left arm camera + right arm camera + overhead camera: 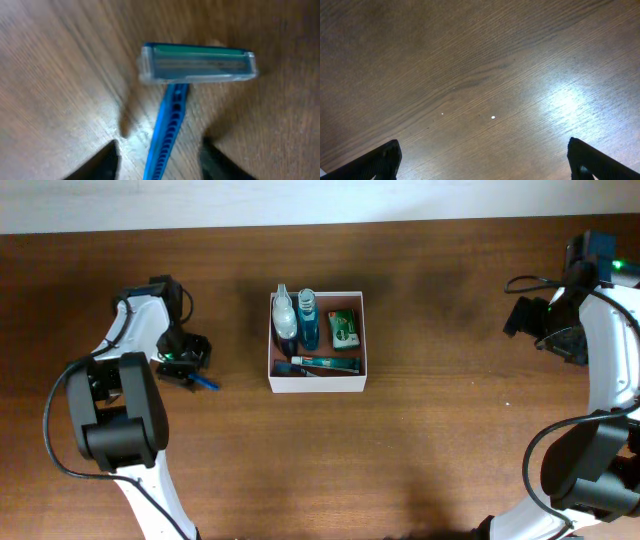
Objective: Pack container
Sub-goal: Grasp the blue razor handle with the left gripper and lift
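Note:
The container (318,386) is a white-walled square box with a pinkish-tan inside, at the table's middle. It holds a clear spray bottle (285,315), a blue bottle (308,320), a green packet (345,327) and a blue tube (320,364). A blue razor (206,383) lies on the table left of the box. In the left wrist view the razor's head (197,64) points away and its handle runs between the fingers. My left gripper (181,368) (160,150) is open and straddles the handle without touching it. My right gripper (523,316) (482,152) is open and empty, far right.
The wooden table (470,75) lies bare under the right gripper. The table's far edge meets a white wall (300,200) at the top of the overhead view. Both arms reach in from the near edge.

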### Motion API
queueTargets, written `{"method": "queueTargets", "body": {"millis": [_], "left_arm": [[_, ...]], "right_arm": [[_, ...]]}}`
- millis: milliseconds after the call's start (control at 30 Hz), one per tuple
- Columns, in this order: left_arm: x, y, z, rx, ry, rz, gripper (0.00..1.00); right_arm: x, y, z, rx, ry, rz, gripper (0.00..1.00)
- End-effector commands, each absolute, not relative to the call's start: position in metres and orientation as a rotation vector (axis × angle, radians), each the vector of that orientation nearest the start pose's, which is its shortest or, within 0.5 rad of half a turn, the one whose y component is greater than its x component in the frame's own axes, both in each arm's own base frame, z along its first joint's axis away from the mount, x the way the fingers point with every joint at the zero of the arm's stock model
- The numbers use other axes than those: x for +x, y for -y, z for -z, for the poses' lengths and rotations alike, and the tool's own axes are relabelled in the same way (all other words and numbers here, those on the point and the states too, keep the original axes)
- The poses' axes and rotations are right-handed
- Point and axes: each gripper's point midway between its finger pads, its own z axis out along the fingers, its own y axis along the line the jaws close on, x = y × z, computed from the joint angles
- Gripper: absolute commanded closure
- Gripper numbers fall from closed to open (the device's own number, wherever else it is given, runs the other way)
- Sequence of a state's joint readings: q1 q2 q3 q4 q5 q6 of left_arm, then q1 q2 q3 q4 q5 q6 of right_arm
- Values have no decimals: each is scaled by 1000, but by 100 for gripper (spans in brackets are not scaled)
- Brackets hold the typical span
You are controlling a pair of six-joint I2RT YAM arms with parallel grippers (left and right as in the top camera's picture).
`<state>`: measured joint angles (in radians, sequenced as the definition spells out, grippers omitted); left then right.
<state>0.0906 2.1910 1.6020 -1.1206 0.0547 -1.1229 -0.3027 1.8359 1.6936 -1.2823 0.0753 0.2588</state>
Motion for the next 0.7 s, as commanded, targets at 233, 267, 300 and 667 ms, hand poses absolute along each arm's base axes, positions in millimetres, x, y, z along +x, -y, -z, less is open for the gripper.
{"method": "queueTargets", "body": {"millis": [233, 267, 300, 667], "left_arm": [[348, -46, 23, -1675, -2858, -282, 99], [348, -46, 23, -1649, -2876, -279, 99], [348, -45, 23, -1620, -2897, -267, 99], [421, -25, -63, -727, -3084, 98, 100]], "right_arm": [[352, 128, -147, 862, -2879, 140, 1], [352, 128, -147, 862, -2879, 140, 1], [352, 128, -147, 862, -2879, 140, 1], [352, 128, -147, 861, -2879, 140, 1]]}}
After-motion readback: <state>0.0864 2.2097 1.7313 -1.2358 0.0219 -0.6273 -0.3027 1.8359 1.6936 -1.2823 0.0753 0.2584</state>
